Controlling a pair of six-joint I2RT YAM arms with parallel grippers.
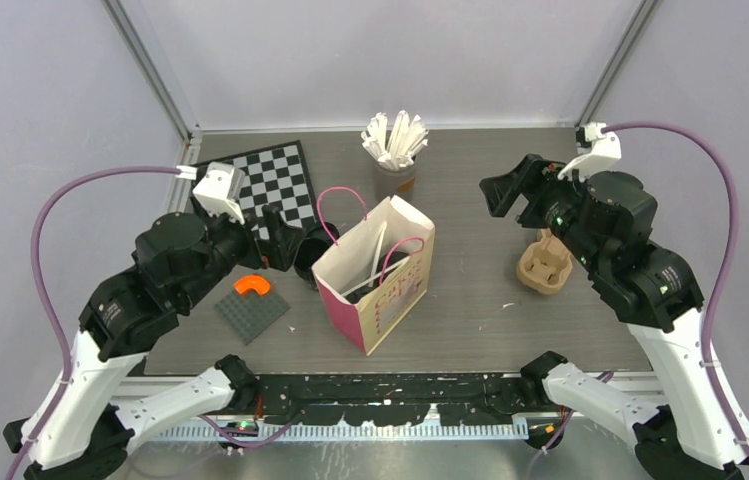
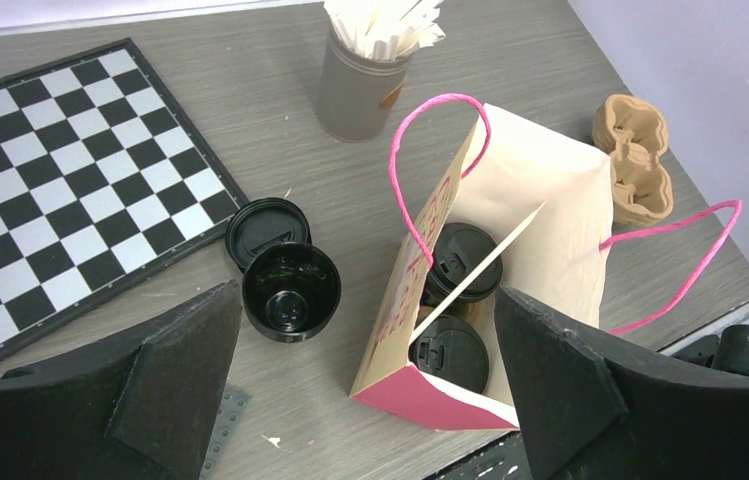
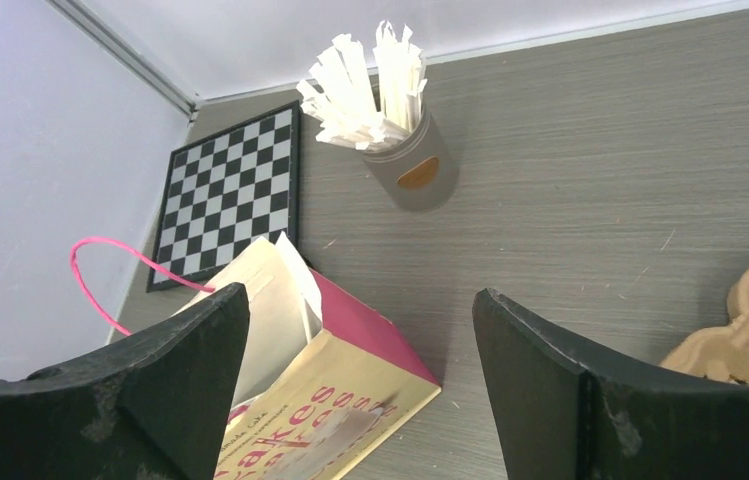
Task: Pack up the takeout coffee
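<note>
The pink paper bag (image 1: 380,280) stands open mid-table. Inside it I can see 2 black coffees with lids on: the far lidded cup (image 2: 460,262) and the near lidded cup (image 2: 447,352). Left of the bag, an open cup (image 2: 290,292) stands upright on the table, with its loose lid (image 2: 265,228) lying just beside it by the corner of the chessboard (image 2: 60,170).

The left gripper (image 2: 367,293) hangs above that spot, spread wide and empty. The right gripper (image 3: 360,292) hovers off to the bag's right, also spread wide and holding nothing. The grey cup of sticks (image 3: 405,160) is at the far side, and the pulp carrier (image 1: 550,265) is at the right.
</note>
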